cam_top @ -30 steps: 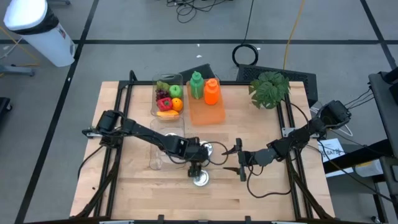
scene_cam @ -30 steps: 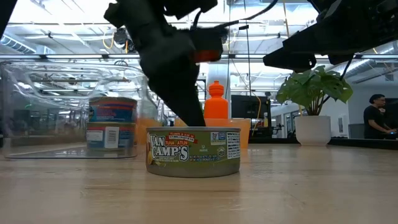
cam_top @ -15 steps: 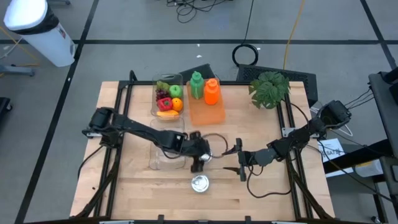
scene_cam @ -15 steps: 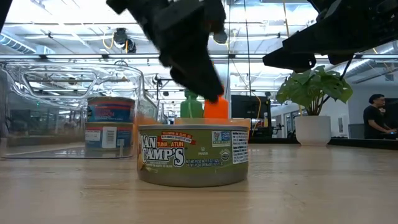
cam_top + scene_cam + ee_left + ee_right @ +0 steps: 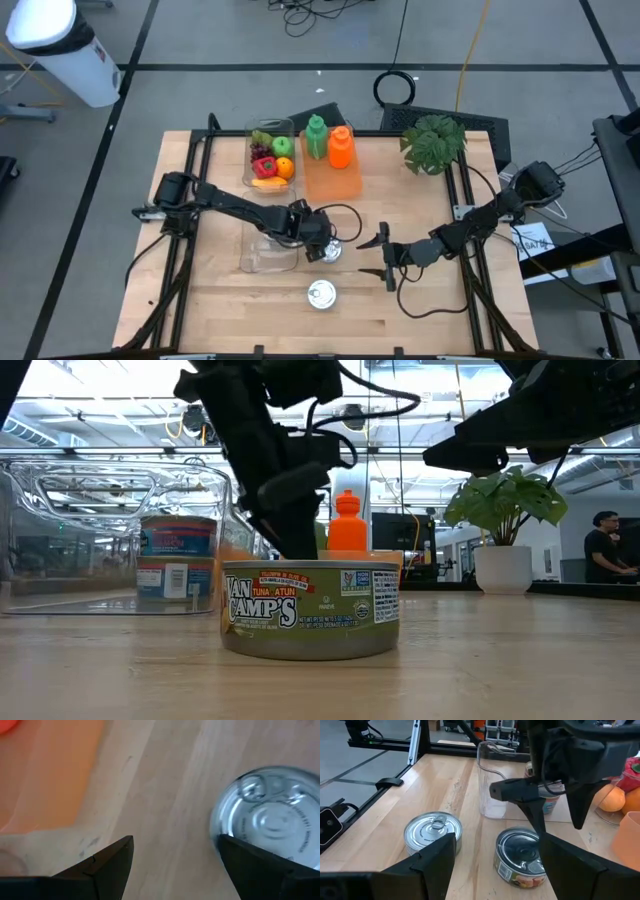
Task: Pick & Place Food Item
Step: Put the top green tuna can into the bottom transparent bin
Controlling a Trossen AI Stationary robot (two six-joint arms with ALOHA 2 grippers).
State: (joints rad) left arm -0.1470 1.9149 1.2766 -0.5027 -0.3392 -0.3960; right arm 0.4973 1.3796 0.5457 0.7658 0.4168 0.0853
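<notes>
**Q:** What is recorded of the task item?

**A:** A squat green-labelled tuna tin with a silver pull-tab lid (image 5: 320, 294) is found upright on the light wooden table (image 5: 220, 300). It is placed near the clear plastic rectangular bin (image 5: 262, 252), off the bin's front right corner, towards the table's front edge. Nothing is touching it.

**Q:** And the left gripper?

**A:** The left gripper (image 5: 322, 247) is observed just beside the bin's right side, farther from the front edge than the tuna tin. Its fingers are seen spread apart, with nothing held between them. It is poised above a second short tin with a dark reflective lid and a pictured label (image 5: 520, 852). In the right wrist view a gap is noted between the fingertips and that lid.

**Q:** The right gripper?

**A:** The right gripper (image 5: 385, 256) is noted well to the right of the bin, clear of both tins. It is raised off the table, with the jaws wide apart and nothing between them.

**Q:** Anything within the bin?

**A:** A blue-labelled tin (image 5: 178, 565) is seen through the bin's wall in the low view. Whether it is standing inside the bin or behind it cannot be told with certainty.
</notes>
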